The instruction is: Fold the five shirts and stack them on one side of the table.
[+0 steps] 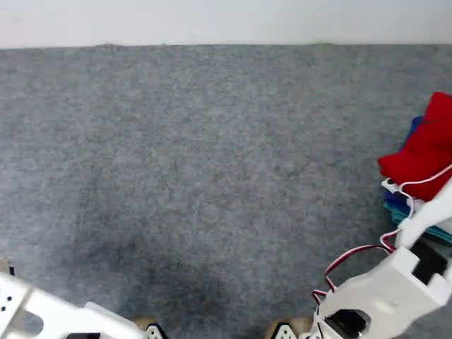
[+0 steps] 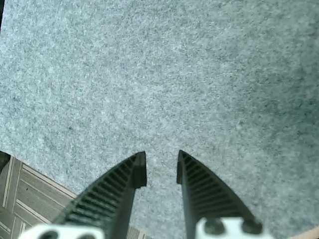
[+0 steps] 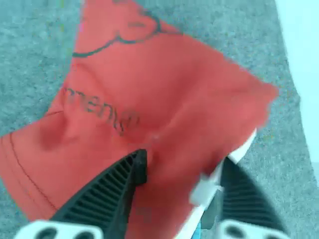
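Shirts sat piled at the table's right edge. From the high view, the red shirt (image 1: 422, 157) lay rumpled on top of the blue and teal shirts (image 1: 397, 210). The right wrist view gave the close detail: right gripper (image 3: 184, 159), jaws spread wide over red cloth with dark printed lines. Left gripper (image 2: 161, 155) hung above bare grey felt (image 2: 174, 74), jaws a little apart.

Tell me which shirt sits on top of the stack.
The red shirt: it lies crumpled over the blue shirt and the teal shirt, whose edges peek out beneath it.
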